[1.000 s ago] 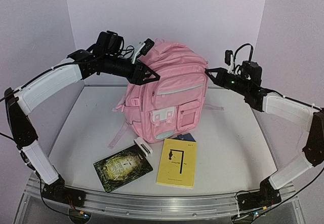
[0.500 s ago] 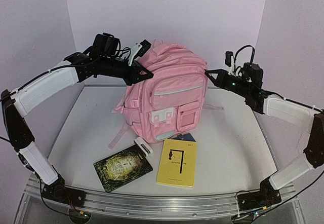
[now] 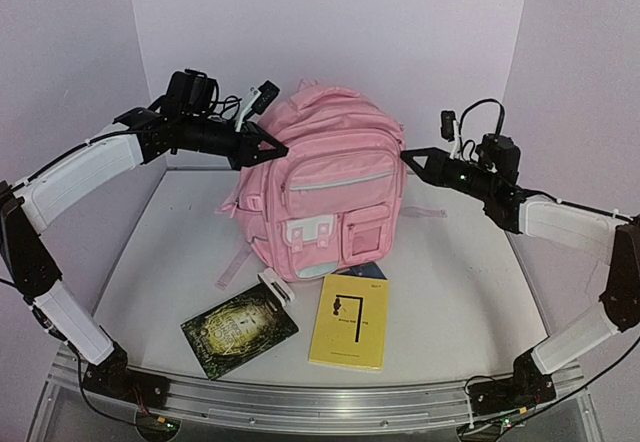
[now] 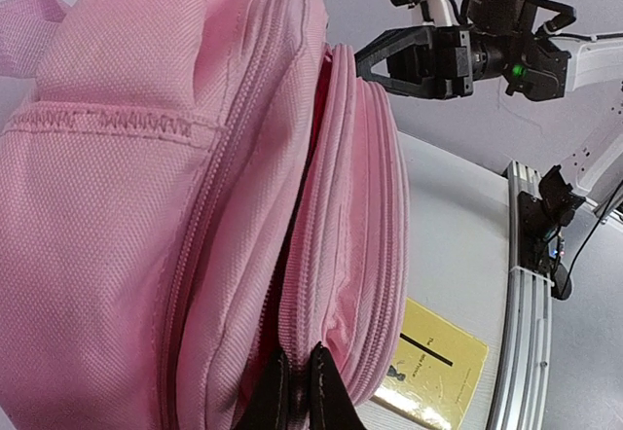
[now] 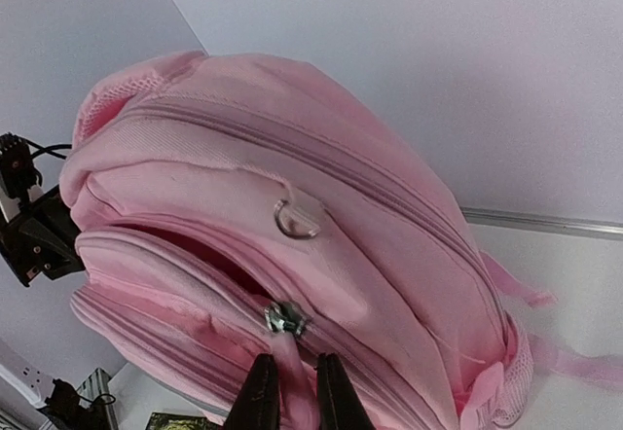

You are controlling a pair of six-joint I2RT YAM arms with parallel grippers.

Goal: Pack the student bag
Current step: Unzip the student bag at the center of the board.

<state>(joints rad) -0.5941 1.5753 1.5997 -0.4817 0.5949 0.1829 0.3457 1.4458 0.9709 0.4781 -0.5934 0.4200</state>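
**Top external view: bag (image 3: 330, 192) upright, a claw on each side of its zip**

The table (image 3: 450, 262) carried the bag standing at its middle, front pockets facing the arm bases. Two books lay flat just in front of it, not yet packed: a yellow book (image 3: 350, 320) and a dark book (image 3: 240, 330). The main compartment looked partly unzipped along its top.

The chief risk, as I judged it, was the bag tipping or dragging. It stood tall and soft, with both arms working on it high up, so an uneven pull could have toppled it onto the books. A second risk was the zip slipping out of a thin grip, which would have let the mouth sag shut before a book could go in.

The left claw (image 4: 297, 391) sat at the bag's upper left. Its tips were together, pinched on the fabric edge beside the zip. The right claw (image 5: 292, 391) was at the upper right. Its fingers stood a narrow gap apart, and a pink tab (image 5: 292, 357) filled that gap. The tab hung from the metal slider (image 5: 284, 319), and it was being let go, the fingers opening around it.
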